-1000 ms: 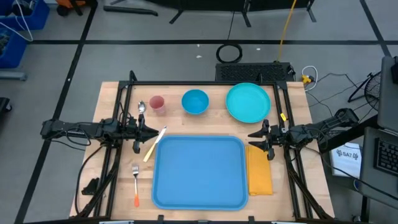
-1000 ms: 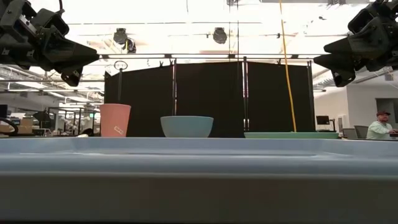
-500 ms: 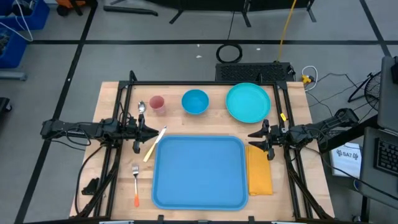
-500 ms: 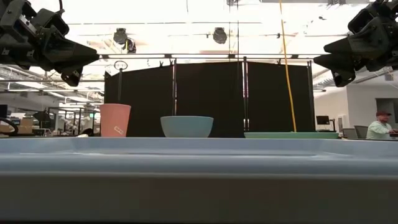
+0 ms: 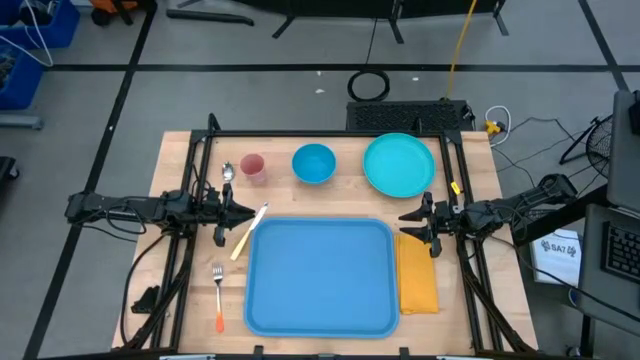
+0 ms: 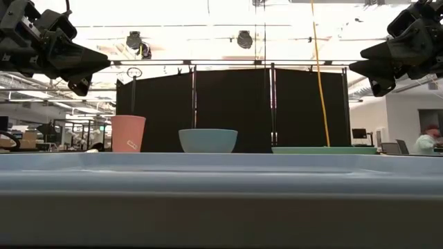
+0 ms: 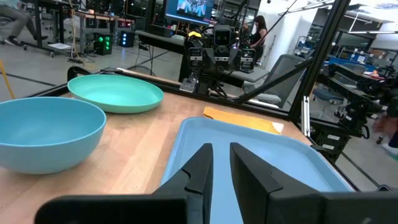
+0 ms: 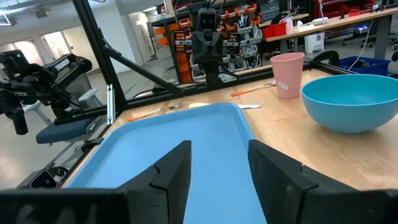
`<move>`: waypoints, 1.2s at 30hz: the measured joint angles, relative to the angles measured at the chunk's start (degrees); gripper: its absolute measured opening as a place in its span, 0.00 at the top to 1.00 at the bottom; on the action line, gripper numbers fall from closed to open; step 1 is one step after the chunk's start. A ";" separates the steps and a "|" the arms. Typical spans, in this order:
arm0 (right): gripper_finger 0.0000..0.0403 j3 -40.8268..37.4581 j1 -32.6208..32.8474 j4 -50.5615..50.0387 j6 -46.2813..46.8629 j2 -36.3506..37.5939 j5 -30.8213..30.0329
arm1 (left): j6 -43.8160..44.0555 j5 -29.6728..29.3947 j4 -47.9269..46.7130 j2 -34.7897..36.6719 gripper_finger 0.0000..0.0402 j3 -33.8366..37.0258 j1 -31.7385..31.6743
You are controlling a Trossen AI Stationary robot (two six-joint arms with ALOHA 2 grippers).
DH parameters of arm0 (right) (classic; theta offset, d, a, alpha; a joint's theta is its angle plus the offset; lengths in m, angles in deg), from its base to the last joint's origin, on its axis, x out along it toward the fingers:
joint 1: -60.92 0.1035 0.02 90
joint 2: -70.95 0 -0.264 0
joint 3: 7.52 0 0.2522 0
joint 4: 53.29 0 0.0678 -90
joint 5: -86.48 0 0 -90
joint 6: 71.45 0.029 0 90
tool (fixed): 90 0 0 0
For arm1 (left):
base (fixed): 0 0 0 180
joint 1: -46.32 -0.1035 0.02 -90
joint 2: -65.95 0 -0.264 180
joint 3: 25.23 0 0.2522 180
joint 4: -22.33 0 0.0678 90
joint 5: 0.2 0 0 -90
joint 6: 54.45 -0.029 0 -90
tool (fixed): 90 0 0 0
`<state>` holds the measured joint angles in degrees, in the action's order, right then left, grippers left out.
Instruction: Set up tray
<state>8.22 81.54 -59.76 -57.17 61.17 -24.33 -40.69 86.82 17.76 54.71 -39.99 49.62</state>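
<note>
The blue tray (image 5: 320, 275) lies flat on the wooden table, in its near middle. My left gripper (image 5: 238, 212) hovers off the tray's far left corner, pointing right, its fingers (image 7: 202, 163) a narrow gap apart. My right gripper (image 5: 406, 217) hovers off the far right corner, pointing left, open wider (image 8: 219, 149). In the low view both hang well above the table, holding nothing. A pink cup (image 5: 252, 167), a blue bowl (image 5: 314, 163) and a teal plate (image 5: 399, 165) stand along the far edge. A yellow napkin (image 5: 417, 272) lies flat to the right of the tray.
A spoon (image 5: 228, 174) lies left of the cup. A light-handled knife (image 5: 247, 232) lies slanted at the tray's far left corner. An orange-handled fork (image 5: 218, 296) lies left of the tray. Black frame bars run along the table's left, right and far sides.
</note>
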 joint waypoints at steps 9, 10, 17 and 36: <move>0.62 0.00 -0.01 0.01 -0.01 0.02 0.00 | 0.00 -0.02 0.00 0.00 0.86 -0.02 -0.01; 0.62 0.00 -0.01 0.01 0.00 0.01 0.00 | 0.00 0.00 0.00 0.00 0.86 0.00 0.01; 0.62 0.00 -0.02 0.01 0.00 0.02 0.00 | 0.00 -0.96 0.52 0.00 0.86 -0.02 0.01; 0.62 0.00 0.00 2.18 -0.12 -0.02 0.00 | 25.76 -28.50 -32.83 -5.31 0.86 -20.65 -7.69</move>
<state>8.22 81.54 -57.58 -57.29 61.14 -24.33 -14.94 58.32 -15.07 49.40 -60.64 41.93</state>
